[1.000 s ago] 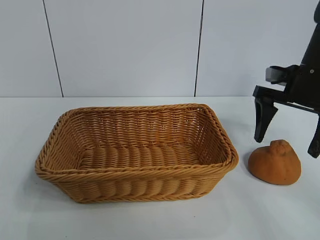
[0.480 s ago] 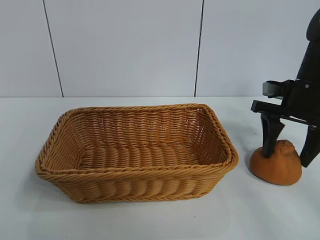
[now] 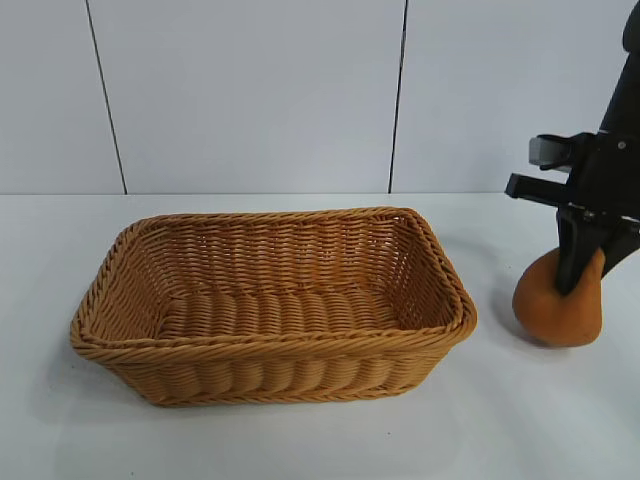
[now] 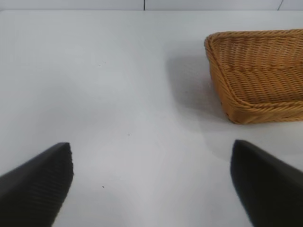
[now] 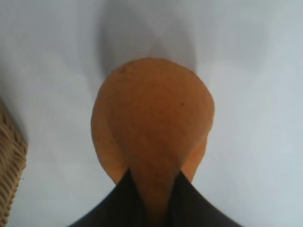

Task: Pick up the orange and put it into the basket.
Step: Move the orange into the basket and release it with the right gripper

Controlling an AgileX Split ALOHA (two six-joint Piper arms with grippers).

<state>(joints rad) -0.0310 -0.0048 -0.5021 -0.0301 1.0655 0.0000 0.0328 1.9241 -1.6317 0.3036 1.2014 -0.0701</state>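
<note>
Left tool (image 4: 151,184): parked over bare surface (image 4: 118,94), prongs spread wide, nothing between them; basket corner off to one side in its own view.
Basket (image 3: 270,345): tan woven wicker, rectangular, sloping walls, braided rim; sits on the white surface at centre-left, nothing inside. Open weave and raised rim likely to snag a low-carried load.
Right tool (image 3: 578,285): at the far right, pointing steeply down, pinched tight on the orange's top bump.
Orange (image 3: 560,310): dull orange-brown, matte, rough skin; pulled into a teardrop under the pinch, so apparently soft and pliable; hanging just beside the basket's right rim, seemingly just clear of the surface.
Step in hand: lift and carry leftward to the basket.
Doing it well: keep the squeeze firm, since only the narrow neck is caught; raise until the hanging bottom clears the braided rim; travel smoothly to limit swinging; release over the middle of the basket floor, low enough to avoid a bounce.
Risk: soft neck slipping out of the pinch during a jerk.
</note>
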